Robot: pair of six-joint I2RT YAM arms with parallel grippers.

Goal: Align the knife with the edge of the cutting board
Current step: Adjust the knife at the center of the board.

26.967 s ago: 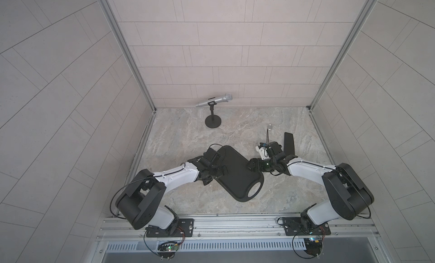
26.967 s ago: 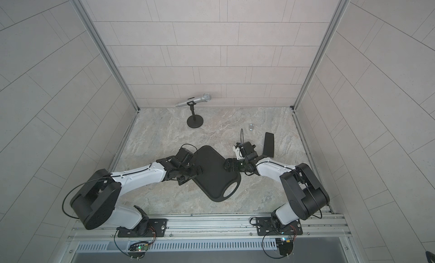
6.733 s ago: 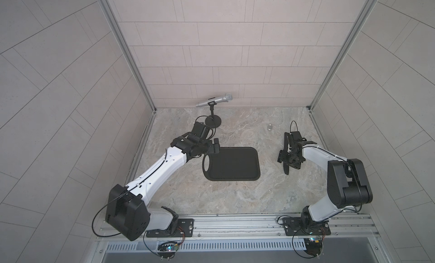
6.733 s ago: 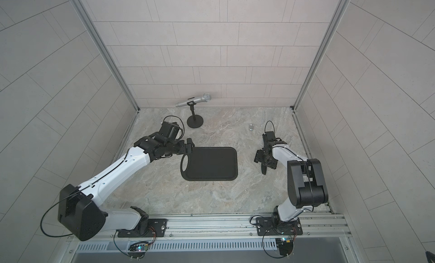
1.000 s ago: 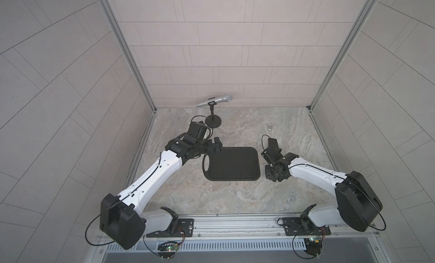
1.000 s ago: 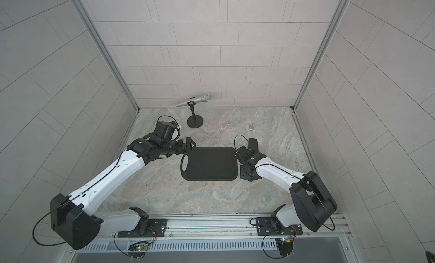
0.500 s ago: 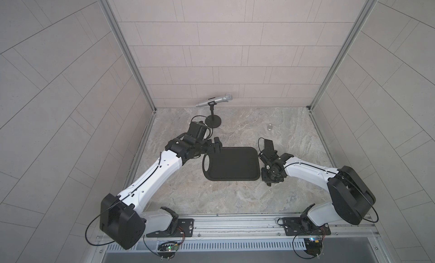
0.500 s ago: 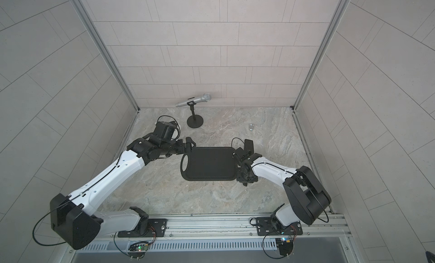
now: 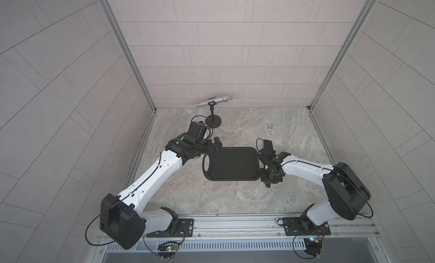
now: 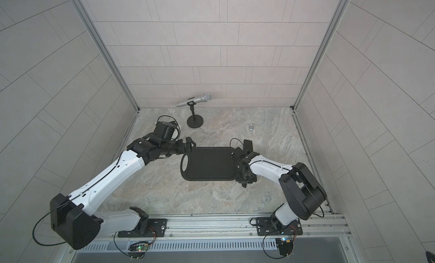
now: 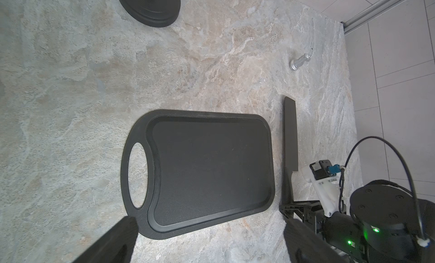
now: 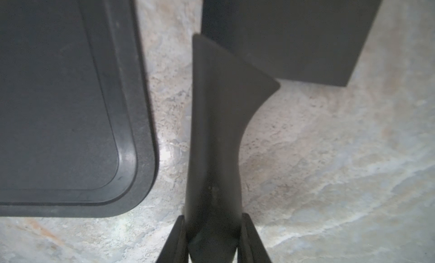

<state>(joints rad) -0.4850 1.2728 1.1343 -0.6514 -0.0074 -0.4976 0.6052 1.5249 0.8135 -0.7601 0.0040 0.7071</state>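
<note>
One knife (image 11: 290, 132), black, broad rectangular blade, slim handle clamped in right gripper (image 12: 213, 226). One cutting board (image 11: 207, 170), matte black, rounded, grooved rim. Empty left gripper (image 9: 215, 146) spread wide.

We see a robotics lab test cell: pale tiled panels (image 9: 223, 50) enclose a stone-patterned tabletop (image 9: 235, 198), two arm bases (image 9: 162, 220) bolt to an aluminium rail (image 9: 235, 224) along the frame's bottom, a microphone (image 9: 215, 100) stands upper centre.

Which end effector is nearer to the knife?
Right. The right end effector grips the knife by its handle; the left end effector hovers open beside the cutting board.
</note>
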